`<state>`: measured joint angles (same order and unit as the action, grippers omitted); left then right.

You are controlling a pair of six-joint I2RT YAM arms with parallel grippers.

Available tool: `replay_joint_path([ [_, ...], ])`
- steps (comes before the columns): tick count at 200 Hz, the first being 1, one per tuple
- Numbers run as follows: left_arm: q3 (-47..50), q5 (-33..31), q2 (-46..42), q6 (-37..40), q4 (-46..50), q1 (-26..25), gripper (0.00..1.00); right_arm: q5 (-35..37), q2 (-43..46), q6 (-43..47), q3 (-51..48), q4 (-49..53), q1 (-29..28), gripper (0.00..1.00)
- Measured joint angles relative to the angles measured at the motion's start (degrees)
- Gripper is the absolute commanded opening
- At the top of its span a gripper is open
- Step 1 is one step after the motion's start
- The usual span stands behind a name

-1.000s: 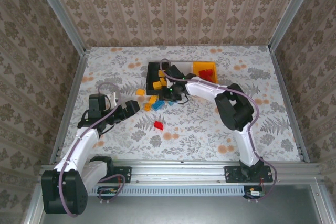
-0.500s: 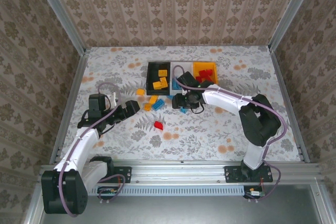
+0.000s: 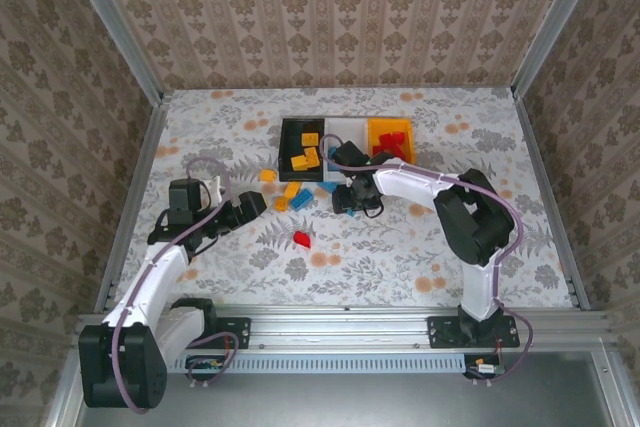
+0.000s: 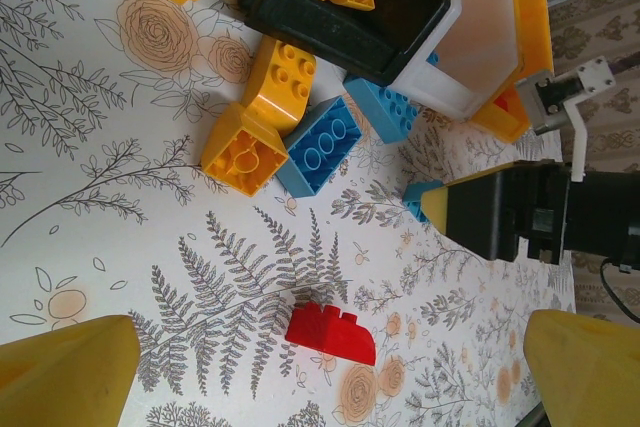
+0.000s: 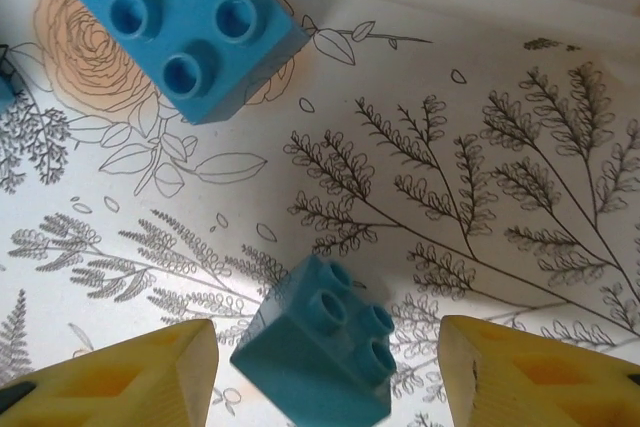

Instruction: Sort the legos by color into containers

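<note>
Jaws open, the right gripper straddles a small light-blue plastic brick near the white plastic tray, seemingly to grasp it. The left gripper hangs clear, wide open.

No text, label, brand or number can be read anywhere. The legos show plain studs, the black tray is unmarked, and the desk carries only printed flowers and ferns.
</note>
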<state>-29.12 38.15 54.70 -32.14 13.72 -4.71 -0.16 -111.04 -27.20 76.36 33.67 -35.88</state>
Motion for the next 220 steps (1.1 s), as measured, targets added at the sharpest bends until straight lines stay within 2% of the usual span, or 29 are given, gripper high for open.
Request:
replay_joint_path([
  [27, 0.0, 0.0, 0.0, 0.0, 0.0, 0.0, 1.00, 0.0, -1.3, 0.1, 0.3, 0.0, 0.0, 0.57],
  [86, 0.0, 0.0, 0.0, 0.0, 0.0, 0.0, 1.00, 0.0, -1.5, 0.0, 0.7, 0.0, 0.0, 0.34],
  [101, 0.0, 0.0, 0.0, 0.0, 0.0, 0.0, 1.00, 0.0, -1.5, 0.1, 0.7, 0.0, 0.0, 0.31],
  [179, 0.0, 0.0, 0.0, 0.0, 0.0, 0.0, 1.00, 0.0, 0.7, 0.1, 1.1, 1.7, 0.0, 0.30],
  [220, 0.0, 0.0, 0.0, 0.0, 0.0, 0.0, 1.00, 0.0, 2.7, 0.5, 8.6, 4.0, 1.4, 0.31],
])
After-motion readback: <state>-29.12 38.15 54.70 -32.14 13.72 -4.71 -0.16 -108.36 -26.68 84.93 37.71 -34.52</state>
